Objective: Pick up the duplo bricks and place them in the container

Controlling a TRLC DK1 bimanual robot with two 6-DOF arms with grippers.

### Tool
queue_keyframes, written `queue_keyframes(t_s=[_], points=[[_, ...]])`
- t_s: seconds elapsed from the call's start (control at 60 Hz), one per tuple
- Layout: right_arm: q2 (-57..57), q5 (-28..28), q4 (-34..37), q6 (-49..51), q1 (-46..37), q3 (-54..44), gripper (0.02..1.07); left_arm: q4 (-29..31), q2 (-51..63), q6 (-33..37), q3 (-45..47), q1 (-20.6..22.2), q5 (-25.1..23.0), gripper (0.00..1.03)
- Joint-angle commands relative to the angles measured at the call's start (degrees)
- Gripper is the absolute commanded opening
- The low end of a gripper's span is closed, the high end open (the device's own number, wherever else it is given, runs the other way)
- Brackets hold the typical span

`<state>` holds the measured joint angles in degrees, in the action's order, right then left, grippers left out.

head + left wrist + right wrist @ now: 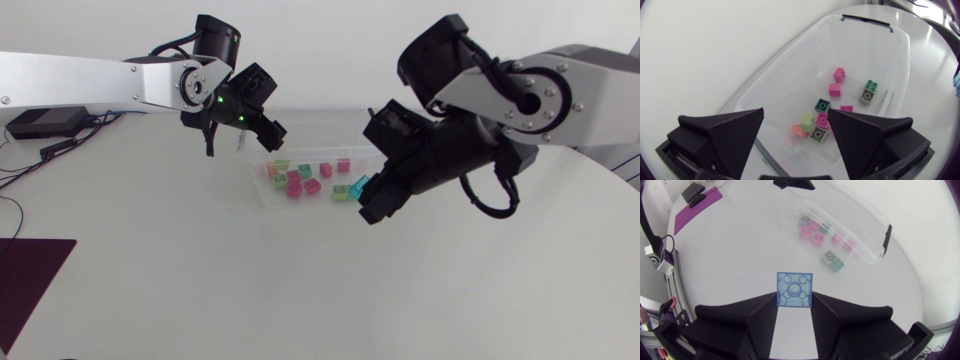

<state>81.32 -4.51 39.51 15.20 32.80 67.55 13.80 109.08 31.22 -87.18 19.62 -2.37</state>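
Observation:
A clear plastic container (262,192) lies at the table's middle, with several pink, green and orange duplo bricks (294,186) inside. Above its left end hangs my left gripper (264,131). In the left wrist view that gripper (796,136) is open and holds nothing, and the bricks (821,120) lie below it in the container (790,65). My right gripper (372,205) hovers at the container's right end, shut on a light blue brick (359,184). In the right wrist view the blue brick (795,290) sits between the fingers, its hollow underside facing the camera. The container (865,232) lies ahead.
A black box with cables (42,123) sits at the back left of the table. A dark purple mat (28,275) lies at the front left. White tabletop spreads in front of the container.

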Motion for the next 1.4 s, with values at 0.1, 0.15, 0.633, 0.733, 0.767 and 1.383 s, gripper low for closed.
queue_keyframes(t_s=[0.1,0.15,0.633,0.733,0.767,1.383], points=[[0.6,2.0,-1.7,1.5,-2.6,6.4,0.31,2.6,-5.0,-1.5,0.8,-2.0,2.1,0.99],[1.6,2.0,-2.9,1.5,-3.2,7.8,0.31,3.2,-6.9,-2.0,1.8,-2.8,2.1,0.99],[19.4,2.0,-22.3,1.8,-5.2,18.3,0.33,0.5,-36.7,-4.9,23.4,-8.2,-1.4,0.99],[24.9,2.1,-23.5,1.2,-5.0,22.1,0.42,-1.5,-40.6,-6.5,27.5,-10.3,-1.4,0.99],[26.3,2.1,-24.3,1.2,-4.9,22.8,0.46,-1.8,-41.4,-6.8,28.3,-10.7,-1.4,0.99],[9.0,16.8,-33.6,1.0,-3.8,6.1,1.02,-1.1,-64.4,-6.4,42.5,-16.7,-1.0,0.99]])
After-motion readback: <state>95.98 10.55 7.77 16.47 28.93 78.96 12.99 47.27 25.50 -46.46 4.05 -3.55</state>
